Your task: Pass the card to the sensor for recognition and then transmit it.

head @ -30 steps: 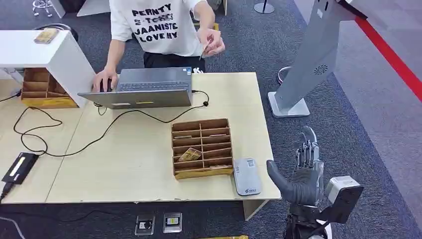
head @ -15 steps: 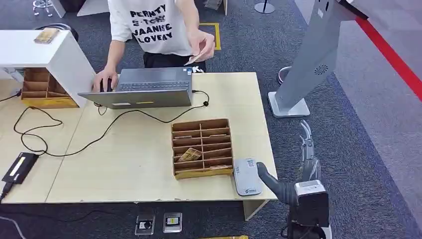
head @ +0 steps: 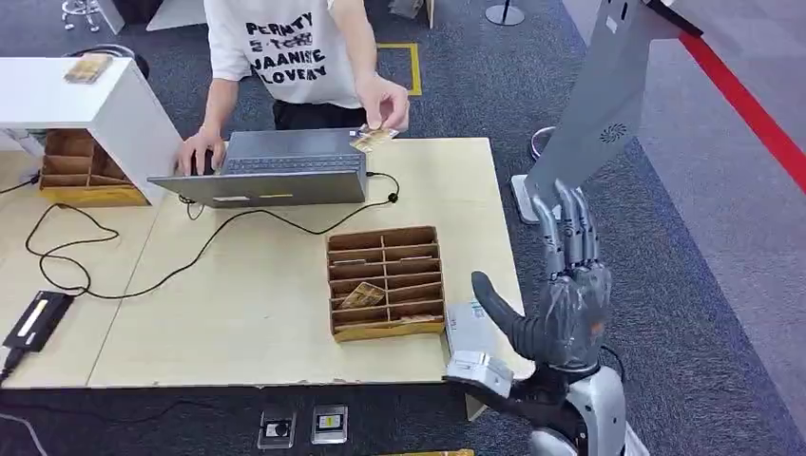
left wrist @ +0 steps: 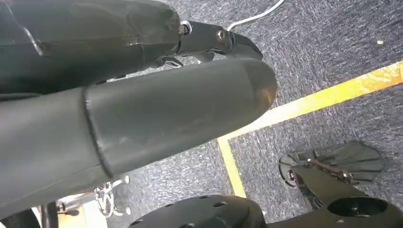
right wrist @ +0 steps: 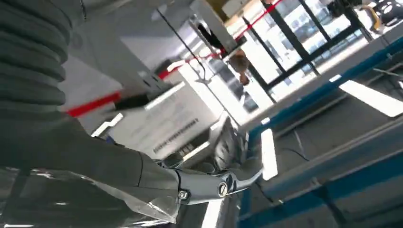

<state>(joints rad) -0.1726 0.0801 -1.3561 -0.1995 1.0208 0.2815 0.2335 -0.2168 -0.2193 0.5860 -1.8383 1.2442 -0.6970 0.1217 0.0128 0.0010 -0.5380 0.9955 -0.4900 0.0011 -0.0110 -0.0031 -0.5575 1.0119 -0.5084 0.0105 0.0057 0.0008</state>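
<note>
My right hand (head: pixel 566 304) is raised beside the table's (head: pixel 238 313) right front corner, fingers straight and spread upward, thumb out, holding nothing. In the right wrist view this hand (right wrist: pixel 71 156) points up toward the ceiling. A grey card sensor (head: pixel 461 328) lies on the table by that corner, partly behind my thumb. A wooden card tray (head: pixel 385 280) next to it holds a tan card (head: pixel 363 295). A person across the table pinches another card (head: pixel 374 139) low over the table beside the laptop. My left hand (left wrist: pixel 166 104) hangs over the carpet, holding nothing.
An open laptop (head: pixel 285 166) stands at the far edge, with the person's other hand on a mouse. Cables run across the table to a black device (head: pixel 38 318). A white shelf unit (head: pixel 95 95) is far left. A grey kiosk stand (head: pixel 599 104) rises right of the table.
My right hand has risen from low beside the table corner and turned, its fingers still pointing up. The person's hand has lowered the card from chest height to just above the table.
</note>
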